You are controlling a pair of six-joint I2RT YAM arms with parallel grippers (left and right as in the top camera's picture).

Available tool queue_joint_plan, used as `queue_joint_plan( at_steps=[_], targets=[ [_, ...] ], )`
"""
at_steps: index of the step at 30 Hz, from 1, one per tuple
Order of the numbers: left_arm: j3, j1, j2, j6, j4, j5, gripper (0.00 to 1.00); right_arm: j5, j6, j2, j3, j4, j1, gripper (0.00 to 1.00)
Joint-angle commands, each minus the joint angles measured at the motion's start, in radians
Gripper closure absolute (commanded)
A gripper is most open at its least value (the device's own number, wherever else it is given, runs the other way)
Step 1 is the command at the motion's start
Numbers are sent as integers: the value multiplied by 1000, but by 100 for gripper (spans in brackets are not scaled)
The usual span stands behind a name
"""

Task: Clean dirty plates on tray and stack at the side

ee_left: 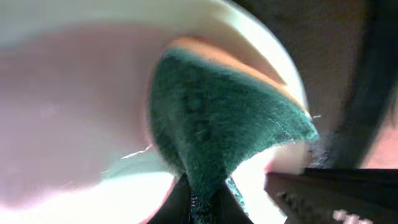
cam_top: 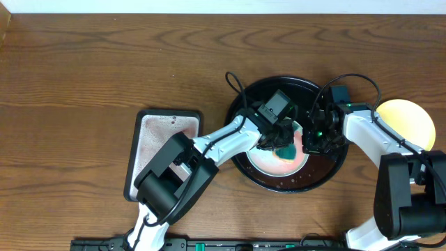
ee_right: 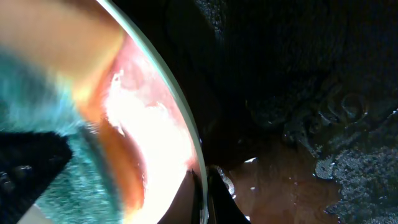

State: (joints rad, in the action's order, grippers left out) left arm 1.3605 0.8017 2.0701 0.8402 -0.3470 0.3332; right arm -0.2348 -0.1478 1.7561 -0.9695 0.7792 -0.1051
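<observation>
sponge [ee_left: 211, 124], green and fuzzy, is pinched tight in the left gripper [cam_top: 282, 144] and presses down on the pale plate [cam_top: 272, 166]. this plate lies flat in the black tray [cam_top: 306, 180], right under both grippers. it looks wet and pink with smeared sauce. the right gripper [cam_top: 315, 139] nips its right edge. a yellow plate [cam_top: 408, 122] sits far right on the table.

pale plate [cam_top: 270, 162]: red-smeared, wet, inside black tray [cam_top: 293, 183] | yellow plate [cam_top: 406, 120]: just right of tray
</observation>
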Motion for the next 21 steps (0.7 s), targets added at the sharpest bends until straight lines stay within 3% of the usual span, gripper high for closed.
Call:
queue_joint_plan(
  at_steps=[1,7,11,15,21],
  targets=[
    [-49,-29,51,-90,-203,-317,93,78,30,23,17,8,-13,99],
    [60,-64,20,-170,-452,-661,93,81,30,23,17,10,-13,99],
    [104,-62,20,-174,-522,-706,93,101,29,23,17,13,-13,99],
    [99,-53,21,-174,-499,-569,93,105,29,23,17,15,-13,99],
    [69,-24,21,-164,-285,-112,93,105,29,23,17,14,-13,99]
  ],
)
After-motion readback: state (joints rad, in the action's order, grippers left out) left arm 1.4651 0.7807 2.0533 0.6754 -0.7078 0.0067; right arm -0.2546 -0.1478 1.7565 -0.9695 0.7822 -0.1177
